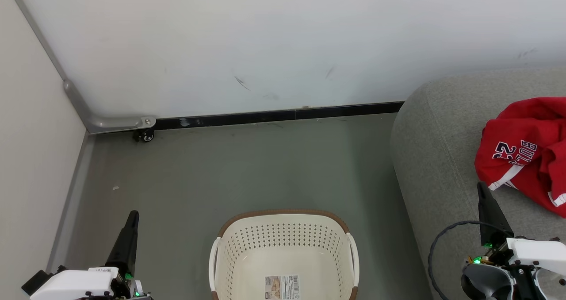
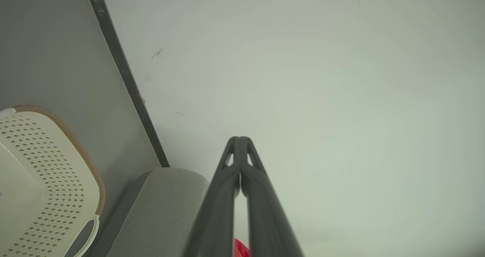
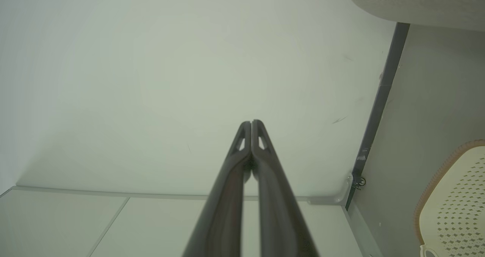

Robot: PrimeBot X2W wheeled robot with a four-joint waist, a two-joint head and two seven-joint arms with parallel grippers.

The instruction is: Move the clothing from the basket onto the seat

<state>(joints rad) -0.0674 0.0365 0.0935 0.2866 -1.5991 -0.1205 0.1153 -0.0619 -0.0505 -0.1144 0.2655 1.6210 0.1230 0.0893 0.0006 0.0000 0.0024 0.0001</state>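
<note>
The clothing, red with navy-white lettering and white trim, lies crumpled on the grey seat at the right. The cream basket with a brown rim stands on the floor at bottom centre; inside it I see only a paper label. My left gripper is shut with nothing in it, left of the basket. My right gripper is shut and holds nothing, over the seat's front part just below the clothing. The wrist views show each pair of fingers pressed together, pointing at the white wall.
A white wall panel with a dark baseboard runs behind. A metal bracket with a small caster sits at the back left corner. Grey floor lies between basket and wall. A side wall closes the left.
</note>
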